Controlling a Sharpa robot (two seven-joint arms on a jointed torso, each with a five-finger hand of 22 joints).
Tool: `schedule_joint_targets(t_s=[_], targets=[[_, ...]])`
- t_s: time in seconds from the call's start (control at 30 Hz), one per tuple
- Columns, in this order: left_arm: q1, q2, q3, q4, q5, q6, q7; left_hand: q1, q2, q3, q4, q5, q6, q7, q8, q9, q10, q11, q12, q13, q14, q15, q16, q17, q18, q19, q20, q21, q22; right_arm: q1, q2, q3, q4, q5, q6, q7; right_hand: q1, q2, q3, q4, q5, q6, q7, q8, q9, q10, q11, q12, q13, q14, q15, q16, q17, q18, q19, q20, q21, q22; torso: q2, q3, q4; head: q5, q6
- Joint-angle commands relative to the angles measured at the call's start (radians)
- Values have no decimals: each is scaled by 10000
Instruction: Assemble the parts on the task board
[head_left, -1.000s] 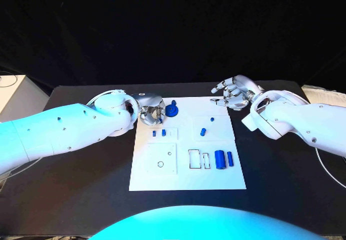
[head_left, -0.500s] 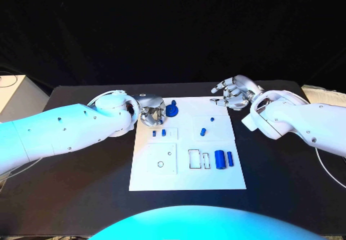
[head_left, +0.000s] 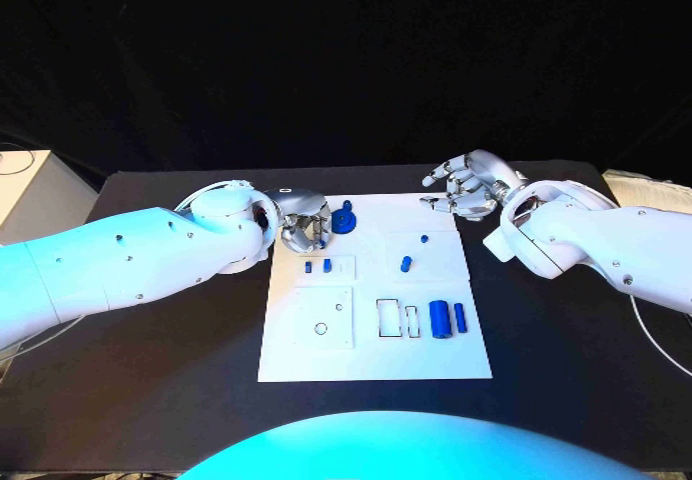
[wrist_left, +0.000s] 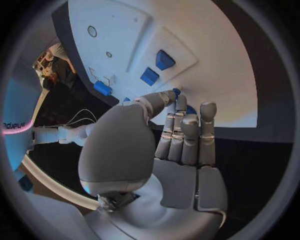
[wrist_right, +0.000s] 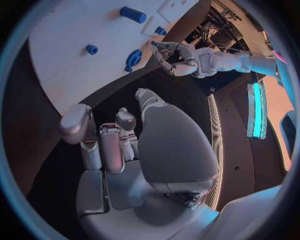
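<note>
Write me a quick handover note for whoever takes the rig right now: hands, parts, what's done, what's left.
Left hand: at the far left corner of the task board, fingers curled at a small blue piece beside the round blue part; whether it grips or only touches it cannot be told.
Right hand: fingers apart, holding nothing, over the table just past the board's far right corner.
Parts: two small blue blocks on the left, two small blue pieces mid-right, two blue cylinders lying near the right edge.
Done: nothing visibly assembled.
Left: apparently every part still needs seating, starting with the small one at the left hand.
</note>
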Motion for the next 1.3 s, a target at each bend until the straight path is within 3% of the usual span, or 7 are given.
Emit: schedule_joint_targets(t_s=[0.03,1.07,1.3], targets=[[-37,48,-50,-3,54,246,5,-85,-10,-85,9,-27,36,-18,-75,-18,64,21,-47,6,9,-6,36,-9,-25,-52,4,-66,-23,-5,-4,1,7,-47,104,88,-17,-57,40,-5,41,26,-7,16,-8,27,-33,-14,-8,266,-66,-30,187,159,-3,-46,-25,-8,6,-5,-4,-6,2],[-74,-19,-111,49,26,180,-79,-93,-57,-143,-29,-21,-94,-14,-239,-30,19,31,-127,82,-56,1,36,-84,-13,-114,2,-147,-92,-6,-26,1,-5,-48,111,91,-17,-57,40,-5,41,26,-7,16,-8,27,-33,-14,-8,266,-66,-30,187,159,-3,-46,-25,-8,-3,3,-1,-1,2],[-75,-24,-110,61,38,87,-104,-149,-114,-160,-32,-10,-465,20,-578,-114,-61,30,-191,191,-109,8,42,-141,-7,-129,14,-212,-144,-7,-26,1,-9,-48,107,92,-17,-57,40,-5,41,26,-7,16,-8,27,-33,-14,-8,266,-66,-30,187,159,-3,-46,-25,-8,0,1,-7,5,2]])
